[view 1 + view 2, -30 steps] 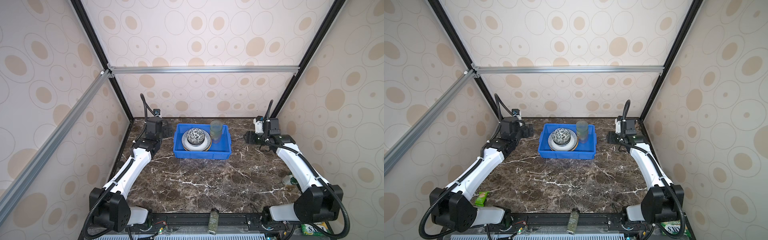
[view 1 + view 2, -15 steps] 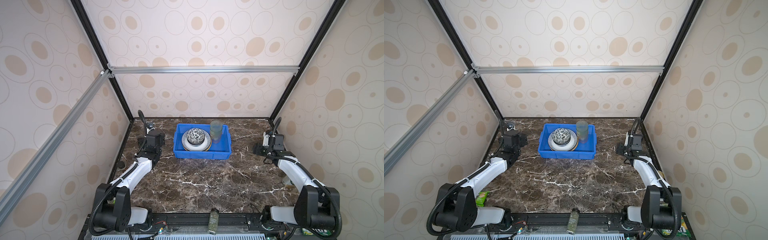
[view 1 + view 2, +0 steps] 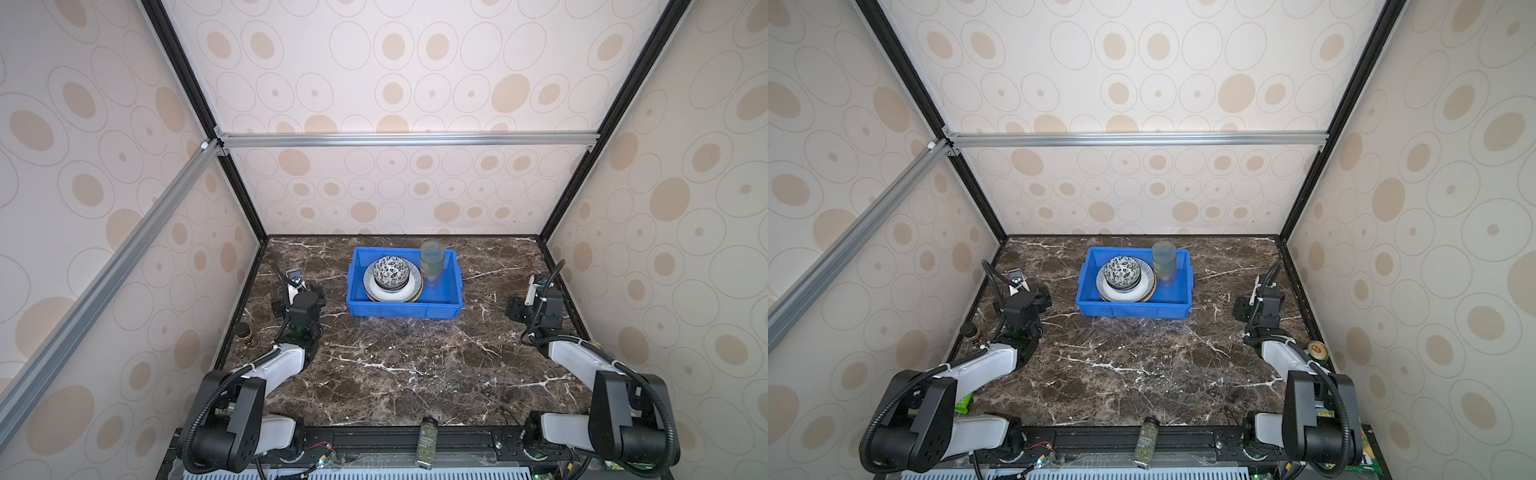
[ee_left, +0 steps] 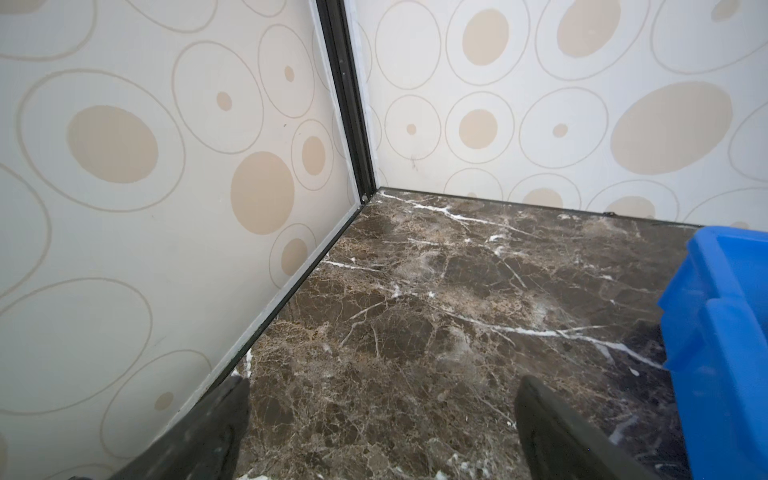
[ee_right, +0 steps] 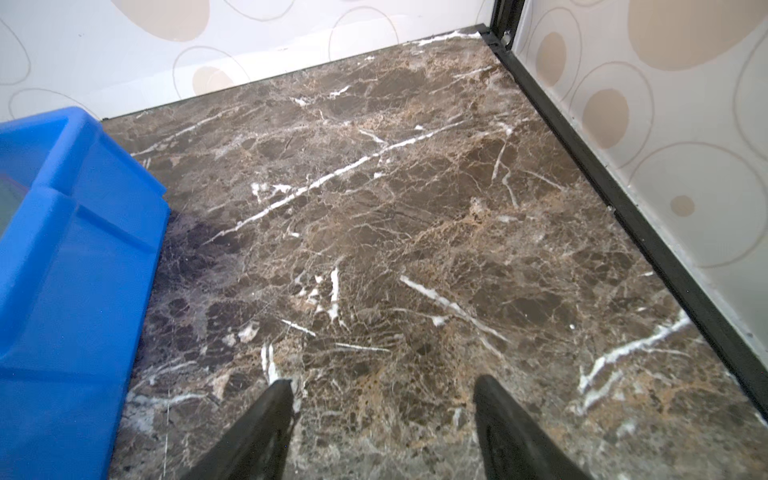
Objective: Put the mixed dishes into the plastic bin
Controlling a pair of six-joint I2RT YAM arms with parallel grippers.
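Tabletop: brown marble-look w/ white veins, polished, glossy. Plastic bin: blue plastic, smooth, slight sheen. Bowl & plate under it: glazed ceramic look, shiny. Cup: translucent greenish, frosted, looks plastic. Walls: matt, printed w/ beige ovals. Crossbar: bare brushed alu. Corner post: matt black metal. Left arm shell: white plastic, smooth, semi-gloss.

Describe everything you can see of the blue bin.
The bin is bright blue, smooth plastic, rectangular, with low walls and a rolled rim. It sits level on the marble table, toward its far edge. Inside, a stack of plates carries a leaf-patterned bowl; a greenish see-through cup stands upright beside them.
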